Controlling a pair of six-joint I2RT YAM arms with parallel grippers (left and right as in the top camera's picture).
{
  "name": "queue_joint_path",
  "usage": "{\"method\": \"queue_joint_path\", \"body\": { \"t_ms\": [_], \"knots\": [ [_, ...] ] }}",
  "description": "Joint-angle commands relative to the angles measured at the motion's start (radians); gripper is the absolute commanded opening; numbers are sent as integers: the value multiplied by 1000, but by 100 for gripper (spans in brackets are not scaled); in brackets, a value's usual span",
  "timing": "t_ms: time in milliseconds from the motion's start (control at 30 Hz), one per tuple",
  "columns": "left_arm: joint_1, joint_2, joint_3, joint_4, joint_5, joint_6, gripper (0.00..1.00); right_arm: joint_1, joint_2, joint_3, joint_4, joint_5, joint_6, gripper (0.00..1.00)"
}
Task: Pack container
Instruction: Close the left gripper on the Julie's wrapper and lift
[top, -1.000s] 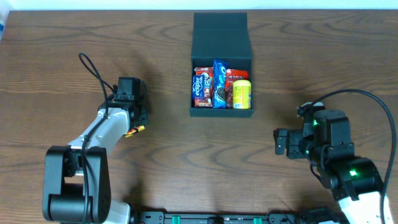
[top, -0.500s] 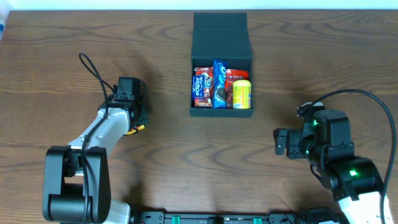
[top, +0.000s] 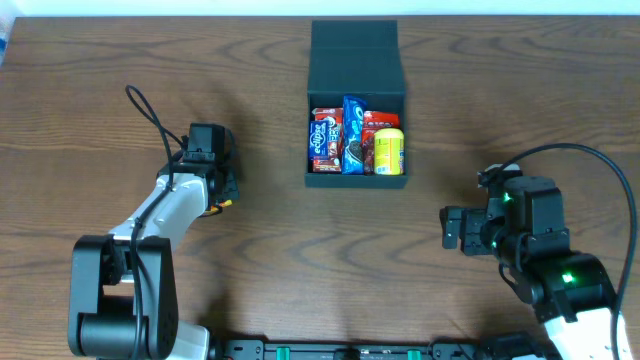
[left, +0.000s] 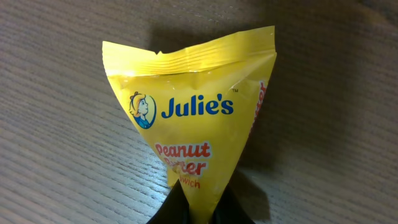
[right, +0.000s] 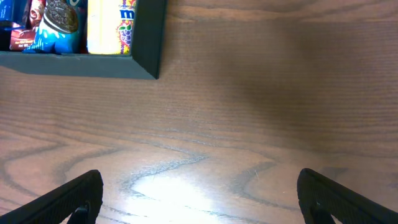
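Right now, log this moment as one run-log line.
left claw: shut on Julie's packet | right claw: open, empty, over table | container: lid open, snacks inside

Overhead looks straight down on the brown wood-grain table (top: 250, 60); both wrist views sit close above it, the right sharing a corner of the dark teal-green container (right: 146, 37).

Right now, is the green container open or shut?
Open: the container has its flap lid folded back, and snack packets show inside.
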Motion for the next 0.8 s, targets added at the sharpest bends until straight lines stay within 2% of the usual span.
{"method": "queue_joint_path", "body": {
  "t_ms": [0, 333, 533, 767],
  "knots": [
    [-6, 0, -4, -21, 58, -1, 6, -10, 0, 5, 2, -4, -14, 99],
    [-51, -117, 105, -218, 77, -9, 6, -10, 0, 5, 2, -4, -14, 99],
    [-158, -144, 311, -449, 26, -9, 6, -10, 0, 5, 2, -3, -14, 99],
    [-295, -141, 504, -552, -2, -9, 6, -10, 0, 5, 2, -4, -14, 99]
  ]
}}
